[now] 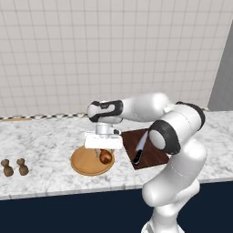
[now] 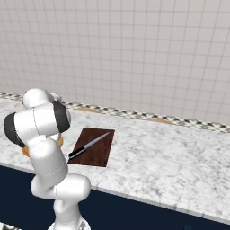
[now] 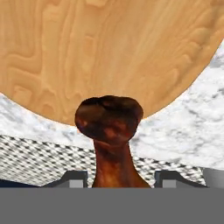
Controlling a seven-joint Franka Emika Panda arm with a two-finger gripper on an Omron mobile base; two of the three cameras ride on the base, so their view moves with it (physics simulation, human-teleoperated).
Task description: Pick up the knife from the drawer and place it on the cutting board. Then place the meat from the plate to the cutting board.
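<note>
Meat (image 1: 105, 157) sits between the gripper (image 1: 104, 153) fingers, clamped by its narrow end, over the right part of the plate (image 1: 84, 164). Knife (image 1: 140, 148) lies diagonally on the cutting board (image 1: 154, 152), right of the plate on the counter (image 1: 45, 141).

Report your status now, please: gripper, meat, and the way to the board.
Gripper shut on meat, just above the plate. Knife lies diagonally on cutting board. Way to the board looks clear; two shakers stand far off.
</note>
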